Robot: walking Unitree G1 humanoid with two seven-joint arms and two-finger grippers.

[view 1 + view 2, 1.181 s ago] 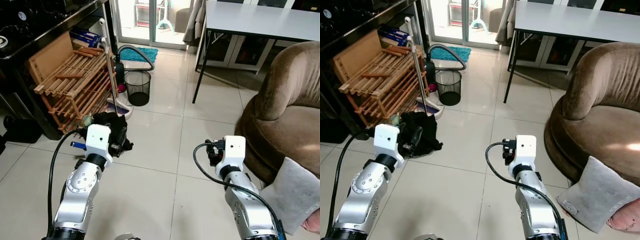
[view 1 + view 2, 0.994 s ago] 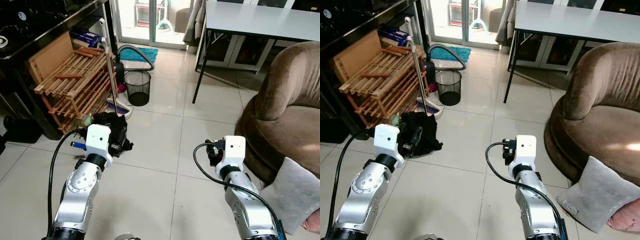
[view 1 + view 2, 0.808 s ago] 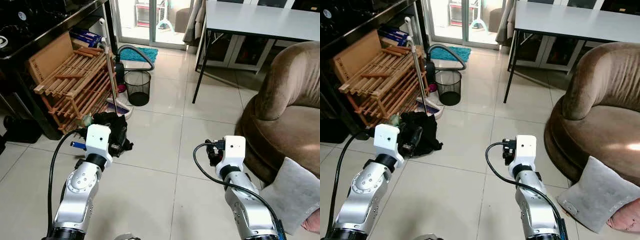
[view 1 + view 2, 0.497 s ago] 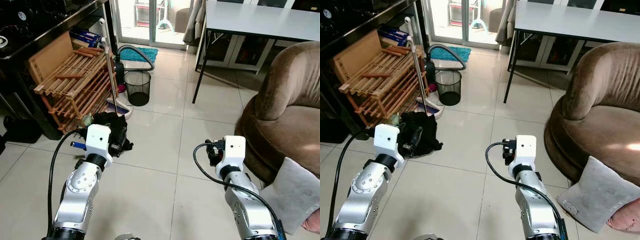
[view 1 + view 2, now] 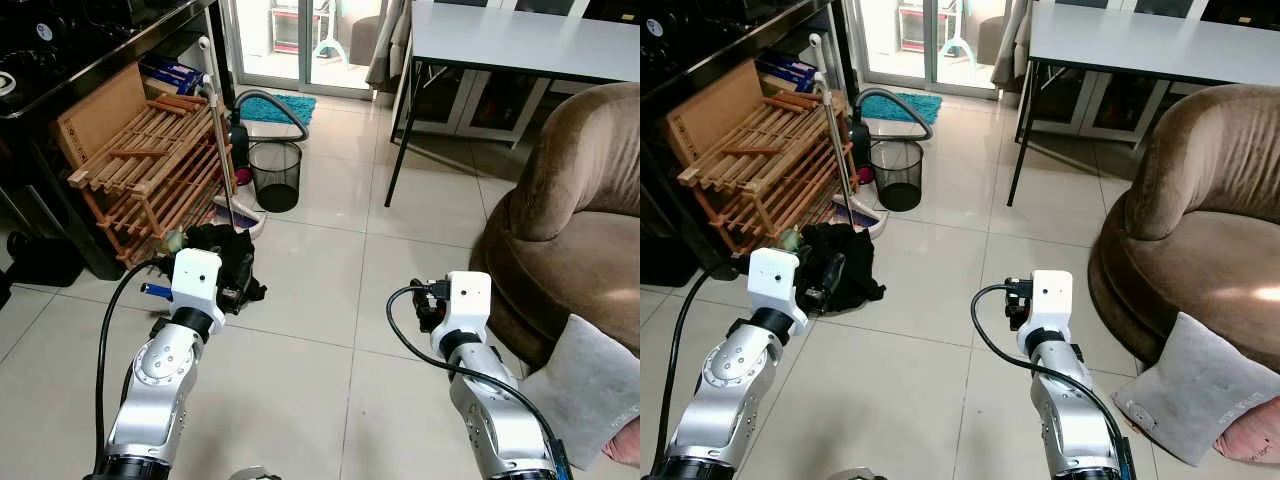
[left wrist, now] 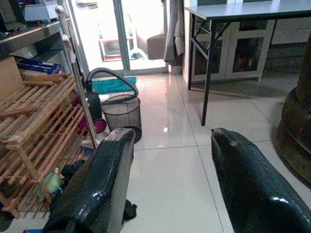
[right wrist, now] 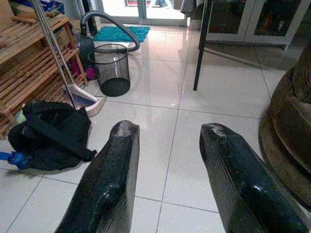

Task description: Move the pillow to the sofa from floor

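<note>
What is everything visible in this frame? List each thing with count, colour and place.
pillow: one, grey, on the floor leaning against the sofa base
pink cushion: one, beside the pillow
sofa: one, brown, to the right
table: one, grey top with black legs, at the back
wire bin: one, black, on the floor
wooden rack: one, tilted, to the left
black bag: one, before the rack
teal mat: one, by the door
left gripper: jaws open, raised, empty
right gripper: jaws open, raised, empty

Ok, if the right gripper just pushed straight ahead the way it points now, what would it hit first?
Probably bare floor tile. The right gripper is open and aims forward and down at it, between the black bag and the brown sofa; the table's black legs stand farther on. Depth is unclear.
</note>
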